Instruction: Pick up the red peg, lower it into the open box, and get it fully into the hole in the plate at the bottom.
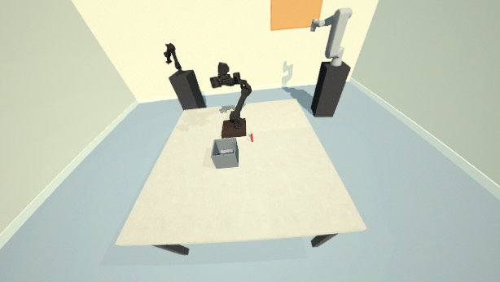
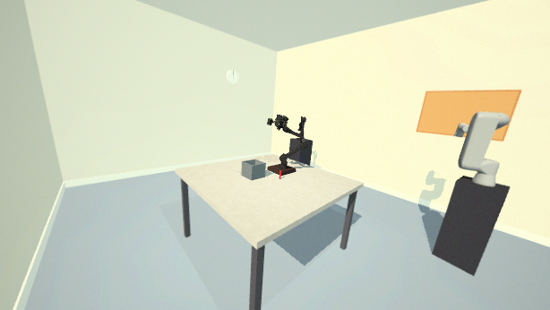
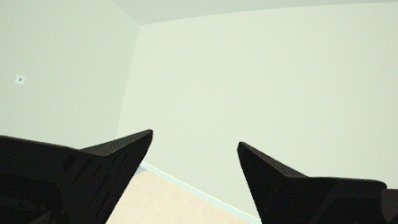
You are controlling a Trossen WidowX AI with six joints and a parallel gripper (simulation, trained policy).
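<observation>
The red peg [image 1: 252,138] [image 2: 280,175] stands upright on the table, beside the arm's base and apart from the grey box. The open grey box [image 1: 226,160] [image 2: 253,170] sits on the table in front of the base. A pale plate [image 1: 225,152] shows at its bottom in the top view; its hole is too small to make out. My gripper [image 3: 196,140] is open, with nothing between its fingers in the wrist view. It is raised high above the table, well away from the peg and the box.
The arm's dark base plate [image 1: 228,129] [image 2: 288,170] is on the table [image 1: 244,204] [image 2: 251,202] close to both peg and box. Off the table stand a dark pedestal [image 1: 187,90] with a small black arm and another pedestal [image 1: 327,91] [image 2: 470,224] with a grey arm [image 1: 337,34] [image 2: 476,141].
</observation>
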